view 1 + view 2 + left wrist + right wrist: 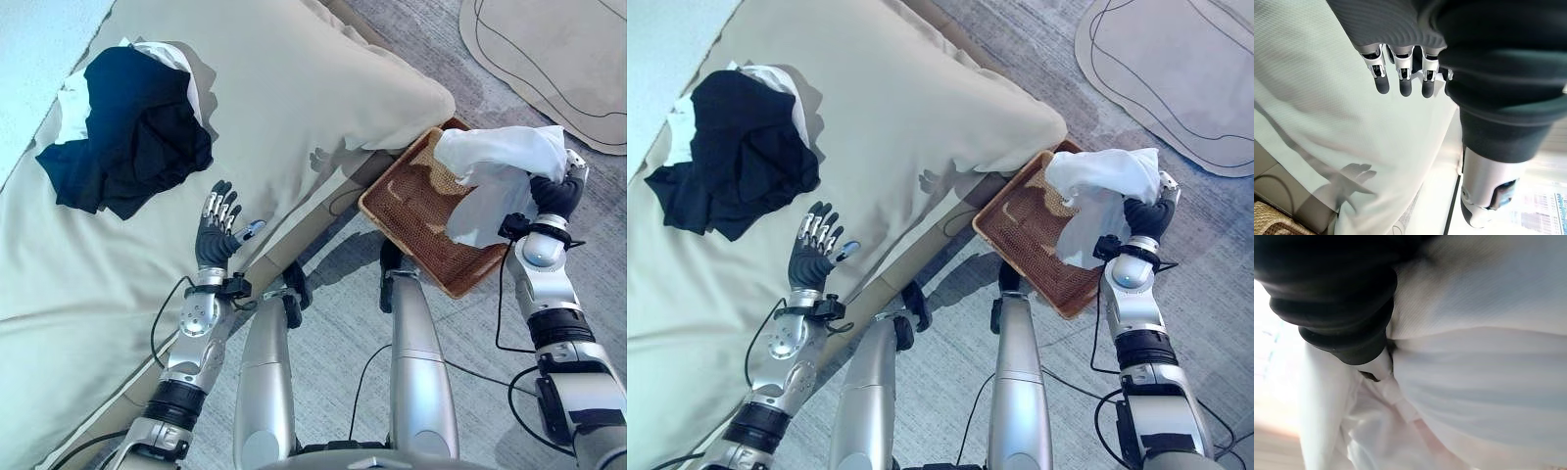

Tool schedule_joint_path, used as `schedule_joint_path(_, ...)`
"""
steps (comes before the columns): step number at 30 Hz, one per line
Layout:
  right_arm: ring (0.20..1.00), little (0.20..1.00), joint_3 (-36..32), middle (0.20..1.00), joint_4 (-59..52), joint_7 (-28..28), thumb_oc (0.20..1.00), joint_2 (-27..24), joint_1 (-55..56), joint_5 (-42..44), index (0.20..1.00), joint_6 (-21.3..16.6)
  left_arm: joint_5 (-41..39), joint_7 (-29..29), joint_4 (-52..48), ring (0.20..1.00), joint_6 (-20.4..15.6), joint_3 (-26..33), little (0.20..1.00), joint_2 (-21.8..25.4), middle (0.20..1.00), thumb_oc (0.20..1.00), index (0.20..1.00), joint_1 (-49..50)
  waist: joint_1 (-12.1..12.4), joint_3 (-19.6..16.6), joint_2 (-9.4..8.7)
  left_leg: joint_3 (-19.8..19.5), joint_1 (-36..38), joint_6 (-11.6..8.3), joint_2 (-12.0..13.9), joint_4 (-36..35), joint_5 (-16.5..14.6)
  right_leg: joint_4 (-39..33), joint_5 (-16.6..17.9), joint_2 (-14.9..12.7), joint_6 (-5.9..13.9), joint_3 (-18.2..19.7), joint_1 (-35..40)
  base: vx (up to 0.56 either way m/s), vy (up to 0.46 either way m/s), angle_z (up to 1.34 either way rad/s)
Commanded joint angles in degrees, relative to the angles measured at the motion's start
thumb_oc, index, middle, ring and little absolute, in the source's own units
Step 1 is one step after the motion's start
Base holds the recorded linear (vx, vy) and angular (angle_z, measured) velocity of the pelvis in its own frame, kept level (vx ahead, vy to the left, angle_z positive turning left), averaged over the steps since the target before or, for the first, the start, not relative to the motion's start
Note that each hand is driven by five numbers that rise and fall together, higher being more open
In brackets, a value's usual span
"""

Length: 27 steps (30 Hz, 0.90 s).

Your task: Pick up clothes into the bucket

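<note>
A white garment [500,166] hangs from my right hand [554,196], which is shut on it above the right end of a brown woven basket [384,211] on the floor. The same white cloth [1474,382] lies close against that hand in the right wrist view. A pile of dark navy clothes [132,132] lies on the bed at the upper left, with a white piece [71,106] under it. My left hand [214,235] is open above the bed, below and right of the dark pile, with its fingers [1403,78] straight and holding nothing.
The beige bed cover [313,88] takes up the left and middle, its edge running diagonally beside the basket. Grey carpet [460,333] lies under the basket. A pale rug [558,59] lies at the far right.
</note>
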Motion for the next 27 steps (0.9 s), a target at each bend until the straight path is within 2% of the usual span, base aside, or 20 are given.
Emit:
schedule_joint_path(1,0.2,0.2,2.3,0.2,-0.4,-1.31,0.2,-3.45,-1.27,-1.3,0.2,-2.74,-0.33,1.17,-3.74,1.0,-4.61,0.4,1.0,0.68,1.0,1.0,1.0,1.87,0.1,-3.89,0.85,-1.06,-0.07,1.66,-0.19,5.65,-7.19,-3.62,1.87,-0.86,3.79,5.18,1.31,0.0,0.014,-0.13)
schedule_joint_path(5,0.2,0.2,6.24,0.2,3.0,-0.31,0.2,-4.15,-2.52,-5.18,0.2,-0.82,-0.48,1.72,-5.24,1.0,-5.36,0.29,1.0,0.5,1.0,1.0,1.0,1.06,0.27,-3.59,1.36,-1.08,-1.64,1.73,-0.48,6.61,-7.46,-2.4,1.47,-1.24,3.76,5.41,-0.24,0.0,0.005,-0.04)
schedule_joint_path(9,0.2,0.2,10.87,0.2,11.17,0.91,0.2,-3.76,-4.8,-8.76,0.2,1.54,-0.58,2.43,-6.15,1.0,-6.13,0.01,1.0,0.47,1.0,1.0,1.0,0.3,0.68,-3.7,1.89,-1.29,-3.26,1.78,-0.97,7.3,-7.37,-1.4,1.26,-1.77,3.72,5.14,-1.55,0.0,-0.005,0.07)
schedule_joint_path(15,0.2,0.2,15.17,0.2,19.95,3.04,0.2,-3.18,-7.2,-11.01,0.2,3.65,-0.97,2.53,-6.92,1.0,-6.55,-0.37,1.0,0.75,1.0,1.0,1.0,-0.31,1.21,-3.7,2.38,-1.51,-4.59,1.89,-1.42,7.85,-7.32,-0.53,1.06,-2.3,3.75,5.08,-2.83,0.0,0.003,0.02)
schedule_joint_path(27,0.2,0.2,14.11,0.2,29.1,2.37,0.2,-4.58,-11.25,-8.42,0.2,5.62,-0.8,3.24,-7.94,1.0,-6.06,-0.93,1.0,1.43,1.0,1.0,1.0,-0.4,1.5,-4.04,2.44,-2.02,-6.36,1.88,-2.01,8.69,-7.45,0.72,0.67,-2.86,3.59,4.82,-4.28,0.01,0.001,0.05)
